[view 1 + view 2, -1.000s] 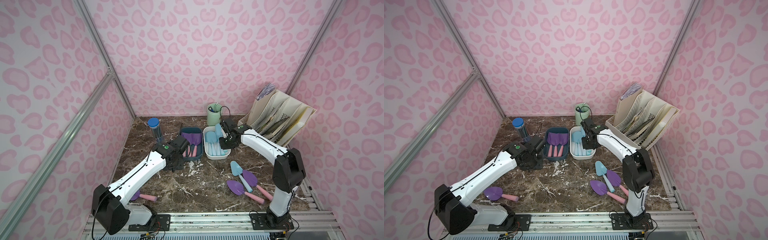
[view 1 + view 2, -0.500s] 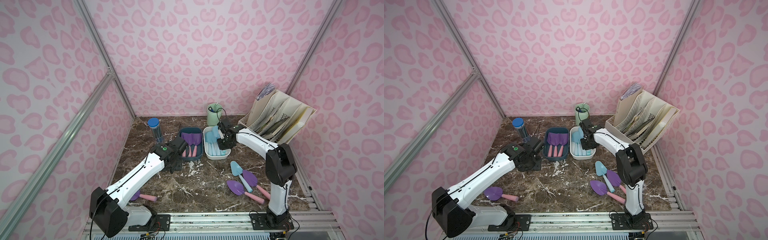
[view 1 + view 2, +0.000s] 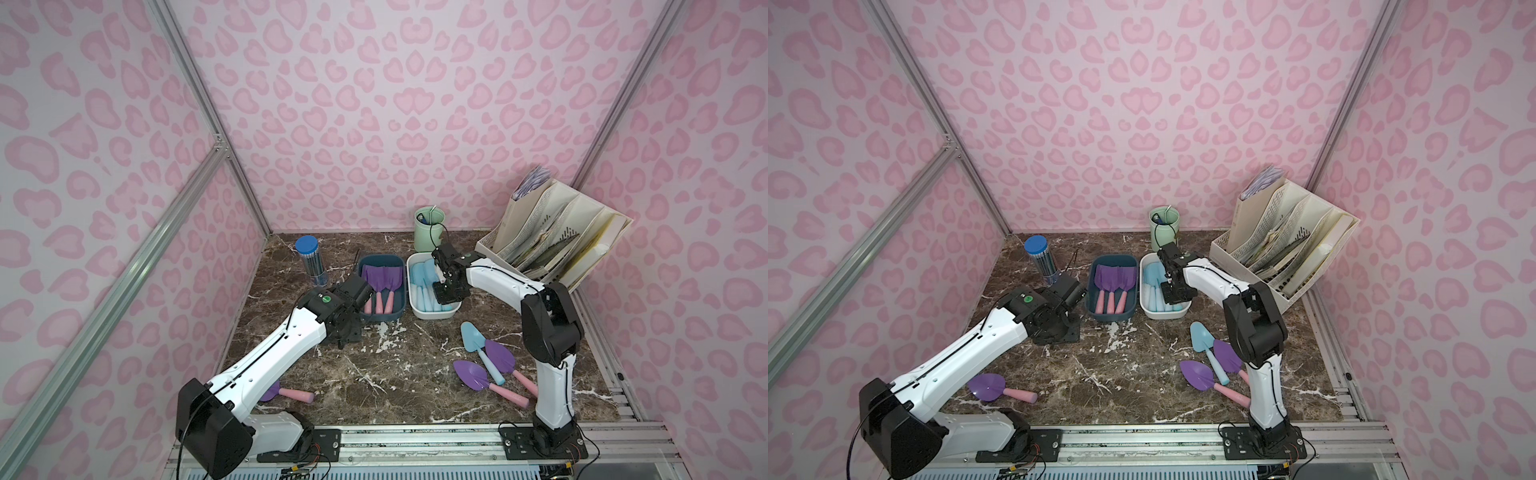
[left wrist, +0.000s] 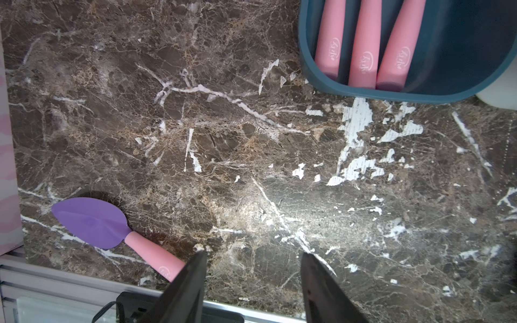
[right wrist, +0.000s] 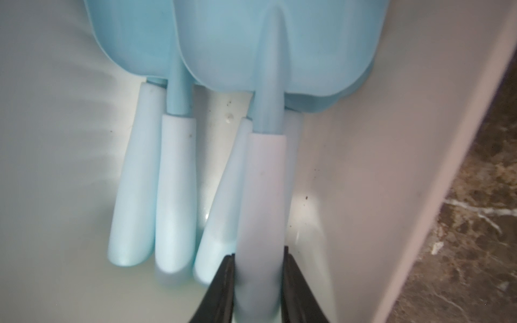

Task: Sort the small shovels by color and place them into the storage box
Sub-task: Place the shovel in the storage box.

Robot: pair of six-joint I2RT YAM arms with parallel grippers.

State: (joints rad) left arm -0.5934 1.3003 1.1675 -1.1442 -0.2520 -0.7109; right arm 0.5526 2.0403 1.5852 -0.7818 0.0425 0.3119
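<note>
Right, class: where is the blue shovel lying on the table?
In both top views the blue shovel lies on the table in front of the white box, its handle between two purple shovels by the right arm.

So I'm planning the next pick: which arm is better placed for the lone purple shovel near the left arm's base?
Left. The left gripper is open and empty, and the purple shovel lies by that arm's base. The right gripper is shut on a light blue shovel in the white box.

We see left arm (image 3: 270, 357) & right arm (image 3: 498, 282): white shells w/ black joints, thin black cables, black bases on front rail (image 3: 415, 436).
</note>
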